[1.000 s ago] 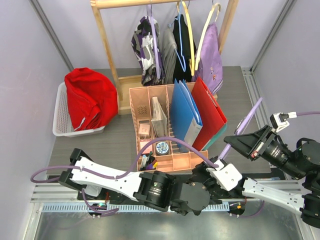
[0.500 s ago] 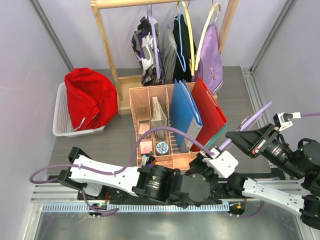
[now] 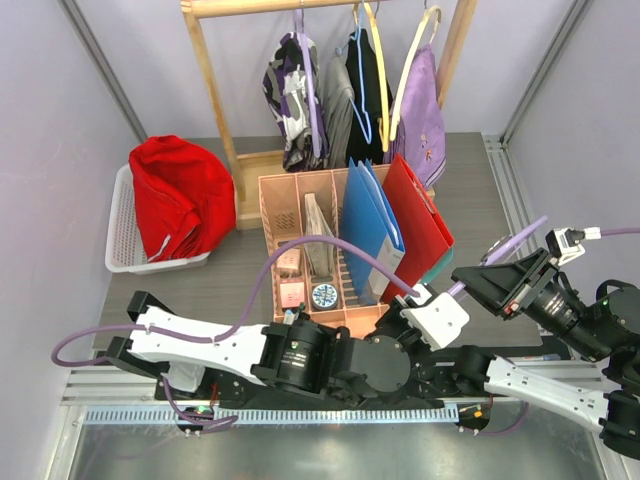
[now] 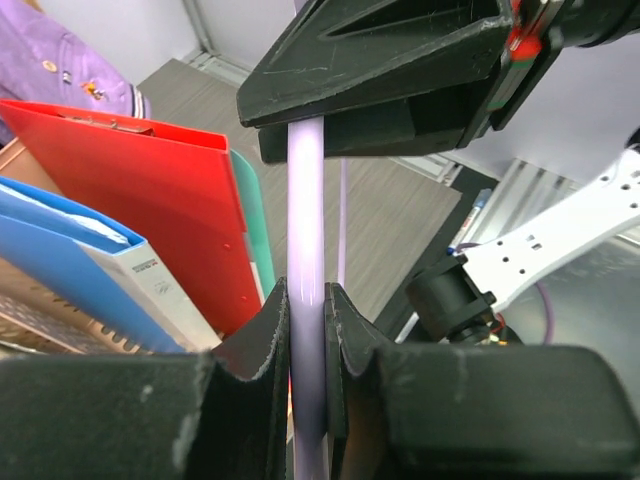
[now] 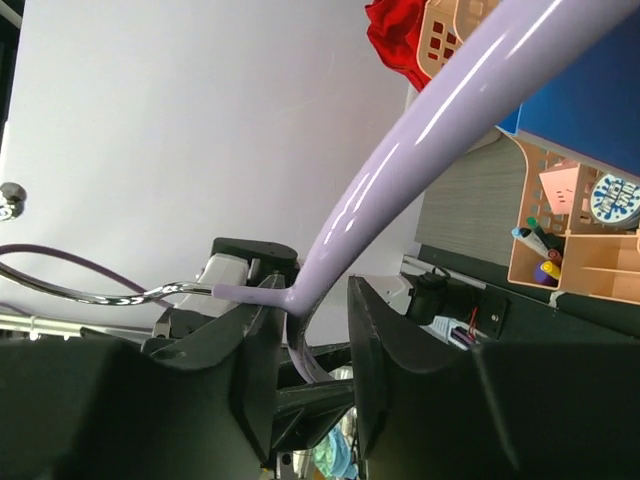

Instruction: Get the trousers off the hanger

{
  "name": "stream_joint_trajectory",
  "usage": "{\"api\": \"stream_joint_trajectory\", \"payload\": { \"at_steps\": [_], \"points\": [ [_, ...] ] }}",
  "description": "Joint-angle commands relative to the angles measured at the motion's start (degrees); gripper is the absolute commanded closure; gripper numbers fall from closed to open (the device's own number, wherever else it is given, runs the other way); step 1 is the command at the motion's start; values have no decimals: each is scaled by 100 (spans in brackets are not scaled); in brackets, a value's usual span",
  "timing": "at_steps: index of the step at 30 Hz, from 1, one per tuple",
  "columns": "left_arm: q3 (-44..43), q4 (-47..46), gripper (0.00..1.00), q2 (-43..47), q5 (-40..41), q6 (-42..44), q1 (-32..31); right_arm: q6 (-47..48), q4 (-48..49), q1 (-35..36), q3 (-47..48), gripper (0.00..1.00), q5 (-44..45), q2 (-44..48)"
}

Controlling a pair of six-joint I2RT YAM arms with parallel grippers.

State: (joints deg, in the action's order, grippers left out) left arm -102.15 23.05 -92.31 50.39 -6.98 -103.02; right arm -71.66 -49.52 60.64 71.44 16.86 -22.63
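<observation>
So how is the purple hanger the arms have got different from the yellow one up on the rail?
The lavender hanger is off the wooden rail, lying slanted between the left gripper and the right gripper; the yellow hanger hangs by its hook from the rail. The lavender hanger shows no clothing on it, while the yellow hanger carries a black garment. Both are thin hangers with sloping arms.

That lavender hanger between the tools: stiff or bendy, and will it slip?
Probably stiff: the hanger runs straight from the left tool, shut on it, to the right tool, no sag. Its glossy surface looks slippery, so it could slide or twist. Thin, so likely light.
</observation>
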Motion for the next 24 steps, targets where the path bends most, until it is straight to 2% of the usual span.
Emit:
{"api": "stream_joint_trajectory", "payload": {
  "at_steps": [1, 2, 5, 8, 13, 17, 21, 24],
  "points": [
    [-121, -151, 100, 380, -785, -110, -69, 222, 443, 9, 28, 57, -138, -92],
    [-121, -134, 100, 415, -777, -128, -34, 266, 486, 0, 63, 44, -218, -101],
    [-86, -160, 100, 512, -733, -137, 45, 477, 487, 0, 177, 22, -569, -224],
    [-173, -90, 100, 574, -715, -137, 150, 775, 443, 9, 239, 11, -965, -303],
    [-323, 138, 100, 872, -461, 56, 247, 1267, 381, 0, 230, 4, -1325, -198],
    [-227, 296, 100, 1224, -118, 268, 379, 1698, 828, 0, 116, 0, -2166, -171],
    [-95, 315, 100, 1628, 49, 355, 476, 1936, 1155, -35, 107, 0, -2635, -329],
    [-104, 332, 100, 1927, 93, 417, 476, 2068, 1120, -44, 151, 0, -2627, -356]
  ]
}}
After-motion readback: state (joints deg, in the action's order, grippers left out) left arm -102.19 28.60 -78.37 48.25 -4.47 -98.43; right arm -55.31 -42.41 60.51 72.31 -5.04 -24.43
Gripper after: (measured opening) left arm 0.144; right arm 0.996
